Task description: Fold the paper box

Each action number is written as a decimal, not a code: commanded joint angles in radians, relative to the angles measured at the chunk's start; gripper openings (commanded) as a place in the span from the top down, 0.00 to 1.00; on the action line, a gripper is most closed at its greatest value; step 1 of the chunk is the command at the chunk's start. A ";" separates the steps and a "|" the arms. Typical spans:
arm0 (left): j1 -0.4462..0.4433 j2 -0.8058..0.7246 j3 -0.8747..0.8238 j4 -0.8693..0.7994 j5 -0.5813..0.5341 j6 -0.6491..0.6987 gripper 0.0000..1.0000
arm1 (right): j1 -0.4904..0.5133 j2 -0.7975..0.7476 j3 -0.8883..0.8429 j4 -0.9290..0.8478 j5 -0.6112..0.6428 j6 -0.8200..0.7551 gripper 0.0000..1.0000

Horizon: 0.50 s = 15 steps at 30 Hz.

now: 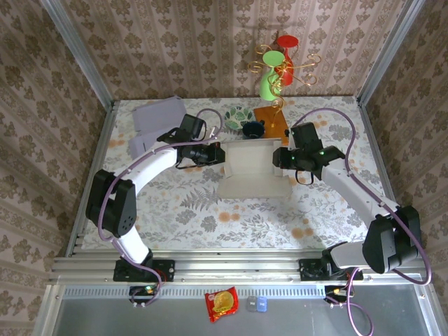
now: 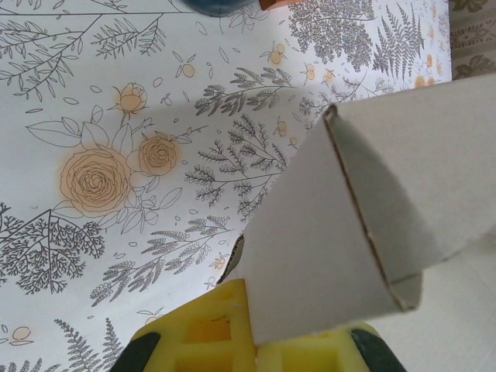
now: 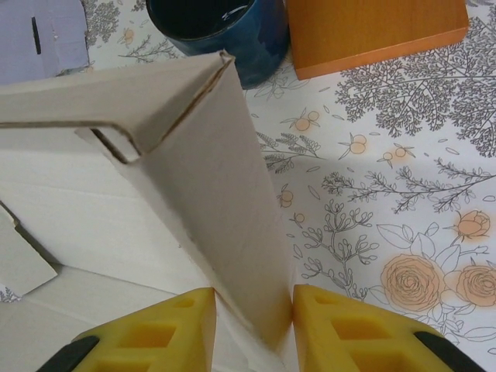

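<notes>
A: How do the left jaws stand?

B: They are closed completely. Their yellow pads [image 2: 194, 345] pinch the edge of the left side wall of the paper box [image 2: 349, 232], and this wall is raised up.

A: And the right jaws?

B: Their yellow pads [image 3: 155, 337] stand a little apart, and the right side wall of the box goes down between them. There the wall reaches both pads, but I cannot tell if they press it or only stand around it.

A: Where is the box itself?

B: It is held up over the middle of the bench [image 1: 175, 210], between the two pairs of jaws. Its bottom is flat, both side walls are up, and a wide flap spreads out on its near side.

A: What is around the box?

B: Just behind its far wall stands a dark blue cup [image 1: 253, 128]. An orange block [image 1: 271, 120] lies beside the cup, behind the far right corner of the box. Behind the box and to its left are pale lilac sheets [image 1: 157, 115]. Well in front of the box lies a red snack packet [image 1: 221, 302].
</notes>
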 commanded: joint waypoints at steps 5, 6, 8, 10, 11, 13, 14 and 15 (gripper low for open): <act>-0.031 0.008 0.062 -0.015 0.034 0.001 1.00 | 0.039 0.084 0.085 -0.090 0.146 -0.013 0.76; -0.035 0.007 0.065 -0.018 0.032 0.000 1.00 | 0.045 0.090 0.088 -0.093 0.162 -0.009 0.77; -0.042 0.008 0.067 -0.021 0.025 0.002 1.00 | 0.060 0.099 0.091 -0.106 0.206 0.002 0.80; -0.048 0.006 0.072 -0.032 0.014 0.006 1.00 | 0.084 0.104 0.093 -0.122 0.268 0.011 0.85; -0.051 0.004 0.077 -0.037 0.006 0.012 1.00 | 0.097 0.103 0.097 -0.136 0.308 0.017 0.86; -0.058 0.001 0.083 -0.050 -0.010 0.016 1.00 | 0.120 0.108 0.110 -0.180 0.403 0.035 0.86; -0.061 0.000 0.086 -0.053 -0.016 0.017 1.00 | 0.131 0.114 0.119 -0.203 0.450 0.046 0.86; -0.063 0.000 0.089 -0.054 -0.021 0.015 1.00 | 0.141 0.118 0.126 -0.226 0.494 0.058 0.86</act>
